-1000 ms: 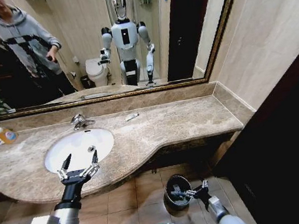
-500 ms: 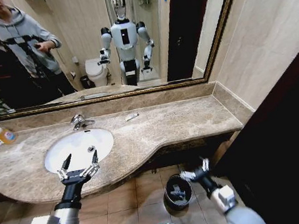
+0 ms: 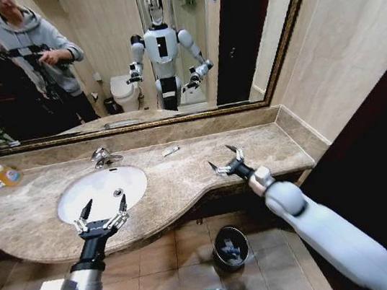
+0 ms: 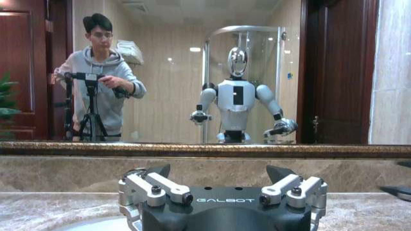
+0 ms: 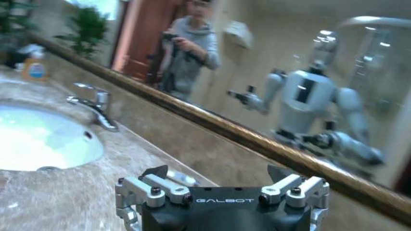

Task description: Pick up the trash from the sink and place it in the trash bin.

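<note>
Sink (image 3: 86, 205) occupies the left centre of the head view, a white oval basin set in the marble counter (image 3: 253, 154). Left gripper (image 3: 102, 214) hovers at the basin's near rim, fingers spread wide, holding nothing. Right gripper (image 3: 226, 161) sits above the counter at frame centre, fingers also spread and empty. A small white tube (image 3: 170, 150) lies near the backsplash. Trash bin (image 3: 231, 247) stands on the floor, lower centre, with scraps inside.

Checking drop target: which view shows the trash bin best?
Head view: the trash bin stands on the floor below the counter, seen from above, opening visible. The wrist views face the counter and mirror instead.
</note>
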{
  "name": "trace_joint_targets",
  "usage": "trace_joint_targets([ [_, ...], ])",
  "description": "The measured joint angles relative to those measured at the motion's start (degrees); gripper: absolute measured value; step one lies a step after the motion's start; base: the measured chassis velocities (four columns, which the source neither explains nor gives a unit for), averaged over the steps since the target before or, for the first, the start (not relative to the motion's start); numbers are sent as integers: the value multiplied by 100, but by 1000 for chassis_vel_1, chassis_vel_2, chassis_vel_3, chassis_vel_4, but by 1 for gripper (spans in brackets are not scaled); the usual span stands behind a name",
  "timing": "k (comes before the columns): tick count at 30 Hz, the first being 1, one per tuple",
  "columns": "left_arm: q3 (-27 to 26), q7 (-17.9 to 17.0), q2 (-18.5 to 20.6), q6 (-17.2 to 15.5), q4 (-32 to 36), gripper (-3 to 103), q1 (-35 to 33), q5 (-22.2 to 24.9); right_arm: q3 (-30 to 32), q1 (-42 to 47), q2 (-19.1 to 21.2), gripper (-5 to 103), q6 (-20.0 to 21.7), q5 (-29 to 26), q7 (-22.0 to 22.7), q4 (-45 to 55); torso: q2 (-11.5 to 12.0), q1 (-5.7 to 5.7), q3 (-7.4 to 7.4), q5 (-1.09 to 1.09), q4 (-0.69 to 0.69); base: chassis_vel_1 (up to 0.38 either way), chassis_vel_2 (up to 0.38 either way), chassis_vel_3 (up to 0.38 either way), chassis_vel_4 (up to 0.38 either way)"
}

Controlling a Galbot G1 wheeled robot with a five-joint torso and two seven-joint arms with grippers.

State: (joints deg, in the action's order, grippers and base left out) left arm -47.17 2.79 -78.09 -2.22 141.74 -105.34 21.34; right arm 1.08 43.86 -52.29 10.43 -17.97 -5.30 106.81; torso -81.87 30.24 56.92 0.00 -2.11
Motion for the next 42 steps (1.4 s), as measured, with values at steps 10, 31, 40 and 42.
trace_joint_targets([
  [10, 1, 1, 1, 0, 0, 100, 0, 0, -1639, -1780, -1063, 100, 389, 141, -243, -1185, 0, -1, -1, -2, 0, 0, 0, 0, 0],
  [31, 0, 0, 1, 0, 0, 100, 0, 0, -2171, -3288, -3236, 100, -29, 732, -455, -4458, -1, -1, -1, -2, 0, 0, 0, 0, 0],
  [40, 0, 0, 0, 0, 0, 100, 0, 0, -1603, -3011, -3460, 100, 126, 341, 196, -4892, -1, -2, -2, 1, 4, 0, 0, 0, 0],
  [42, 0, 0, 0, 0, 0, 100, 0, 0, -1499, -2988, -3626, 100, 129, 145, 401, -5136, -1, -2, -1, 1, 1, 0, 0, 0, 0],
])
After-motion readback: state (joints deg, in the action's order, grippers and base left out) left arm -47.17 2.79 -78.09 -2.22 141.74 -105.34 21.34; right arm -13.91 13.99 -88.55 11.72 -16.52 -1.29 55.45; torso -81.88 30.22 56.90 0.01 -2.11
